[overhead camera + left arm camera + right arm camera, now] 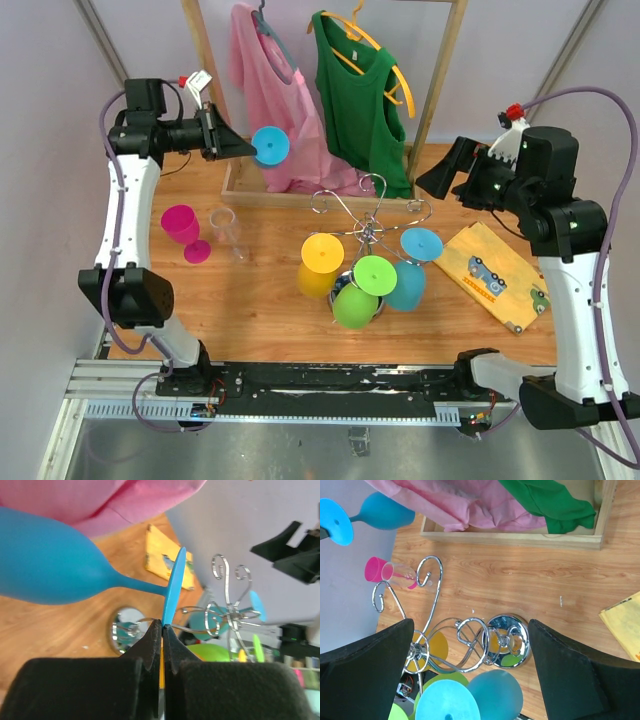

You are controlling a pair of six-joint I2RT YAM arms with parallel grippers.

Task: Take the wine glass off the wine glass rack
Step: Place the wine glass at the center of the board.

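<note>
- The left gripper is pinching the thin round foot of the blue wine glass. Its jaws are pressed together on the edge of the disc.
- The glass is upside down in that grip, with the stem running away from the fingers and the bowl pointing down.
- The held glass is hanging in the air over the back of the table, left of centre, a short way from the rack.
- The right gripper is hovering above the right side of the table with its jaws spread wide, gripping nothing. Its wrist view is looking down on the rack.
- Progress, as I judge it: the lift-off is looking done for this glass, since it is touching no wire. Setting it down seems to be what is remaining.
- Look of the glass: matte opaque blue, a rounded bowl, a slim stem and a flat foot of brighter blue. No chips are showing.
- The rack is standing upright on its mirror base. A yellow glass, a green glass and a teal glass are hanging from it upside down.
- A magenta glass and a clear glass are sitting on the table to the left of the rack.
</note>
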